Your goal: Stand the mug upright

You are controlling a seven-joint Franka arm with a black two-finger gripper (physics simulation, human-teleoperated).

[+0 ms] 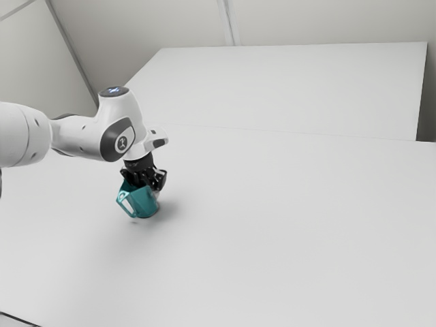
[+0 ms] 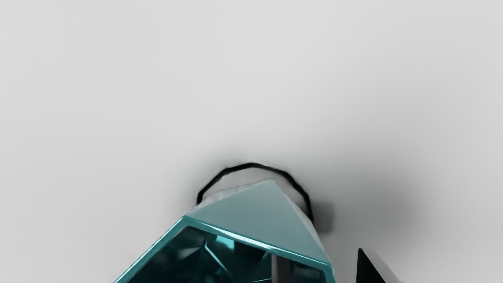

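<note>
**Well: pale table (image 1: 286, 225), teal mug (image 1: 144, 204), gripper (image 1: 148, 188) spread wide**

The arm (image 1: 75, 136) comes in from the exterior view's left. Below it is the mug, mouth facing the gripper, handle (image 1: 126, 204) toward the exterior view's left. The fingers (image 2: 281, 271) stand apart across its wall, one inside, the other outside with a gap.

the teal mug (image 2: 259, 220) has its wall between the parted jaws, one inside it, one outside.
</note>
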